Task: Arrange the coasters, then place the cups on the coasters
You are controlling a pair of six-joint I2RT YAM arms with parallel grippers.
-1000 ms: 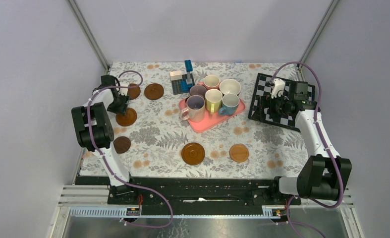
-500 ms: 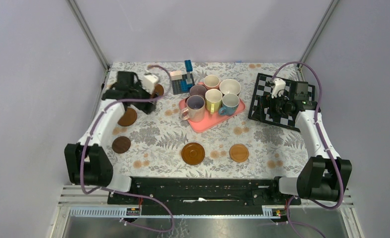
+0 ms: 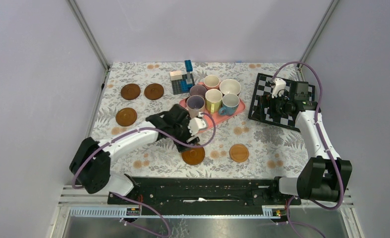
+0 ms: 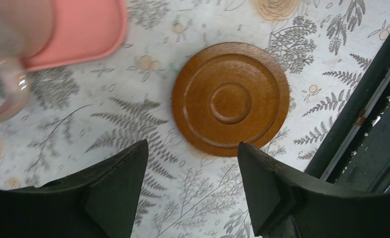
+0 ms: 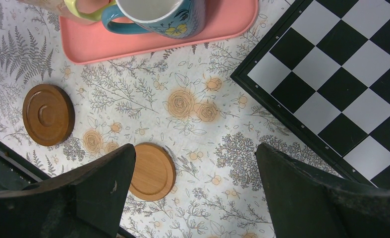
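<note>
Cups (image 3: 213, 100) on tray (image 3: 221, 118), coasters (image 3: 154, 91) left and front

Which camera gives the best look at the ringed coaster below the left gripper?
Left wrist: the coaster sits large near the centre, rings sharp. From the top, the left gripper partly hides it; right wrist shows it small.

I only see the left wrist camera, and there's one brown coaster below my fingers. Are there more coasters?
Observer: Yes. Three coasters lie at the far left.
Operator: How many cups are there?
Observer: Six cups stand on the pink tray, none on a coaster.
Operator: What's the other arm doing?
Observer: The right fingers hang open over the edge of the chessboard, holding nothing.
</note>
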